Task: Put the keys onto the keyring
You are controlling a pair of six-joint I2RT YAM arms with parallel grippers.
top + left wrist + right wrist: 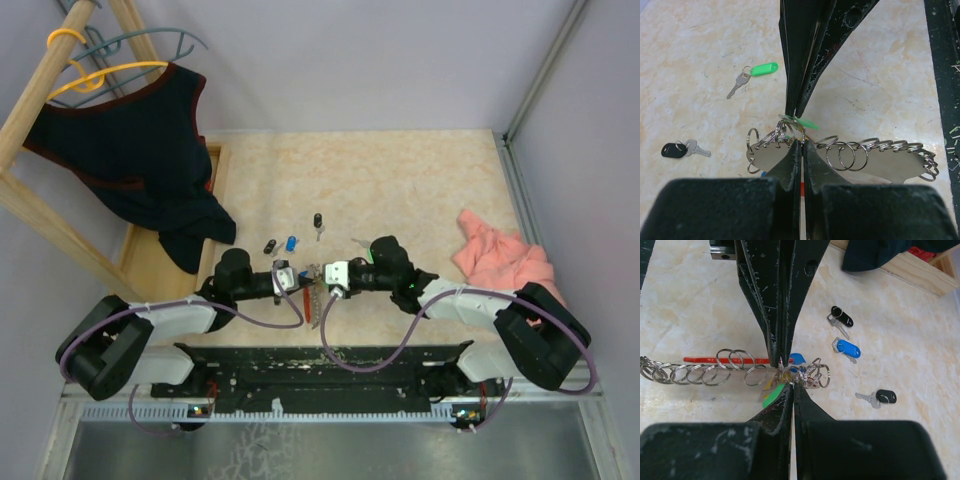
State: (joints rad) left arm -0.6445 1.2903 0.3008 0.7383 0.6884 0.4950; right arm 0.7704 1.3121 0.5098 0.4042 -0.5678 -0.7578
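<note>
The keyring (880, 162) (315, 298) is a grey strip lined with several split rings; its red band (705, 360) shows in the right wrist view. It lies between both grippers. My left gripper (802, 142) is shut on one of its rings. My right gripper (791, 385) meets it tip to tip and is shut on the ring of a green key (771, 396), with a blue tag (797, 358) and a yellow tag hanging beside it. Loose on the table are a green key (762, 68), a blue key (847, 348) and two black keys (842, 317) (885, 396).
A wooden rack (40, 95) with hangers and a dark top (130, 140) stands at the far left. A pink cloth (500, 258) lies at the right. A black baseplate (320, 365) runs along the near edge.
</note>
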